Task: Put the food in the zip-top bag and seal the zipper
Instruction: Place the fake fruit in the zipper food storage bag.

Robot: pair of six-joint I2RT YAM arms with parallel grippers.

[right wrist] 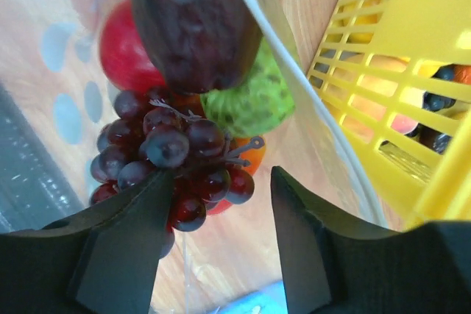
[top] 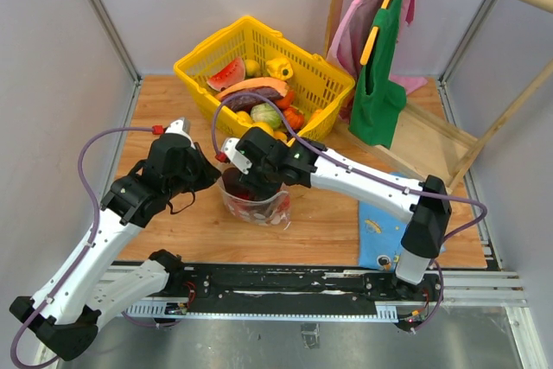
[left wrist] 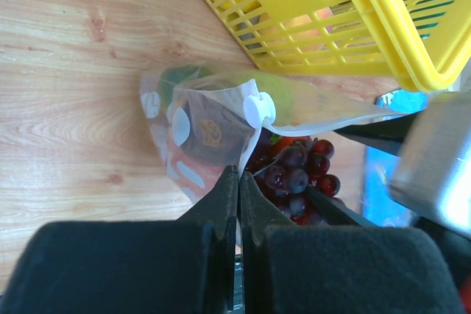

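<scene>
I can't see the mouth of the floppy clear zip-top bag (top: 259, 209) from above, the right arm (top: 363, 183) covers it. It sits mid-worktop (top: 173, 101), just before the mesh basket (top: 199, 62). Left tool (left wrist: 238, 185) is pinched on the bag's rim film. Right tool (right wrist: 221, 196) is spread over glossy grapes (right wrist: 165, 145) inside.

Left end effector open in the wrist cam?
No, the left end effector has its fingers pressed together, pinching the edge of the bag.

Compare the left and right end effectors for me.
The left end effector is shut, pinching the bag's rim; the right end effector is open, gripping nothing. The left sits outside the bag; the right reaches into its mouth, over the grapes. Both are at the bag, beside the basket.
</scene>
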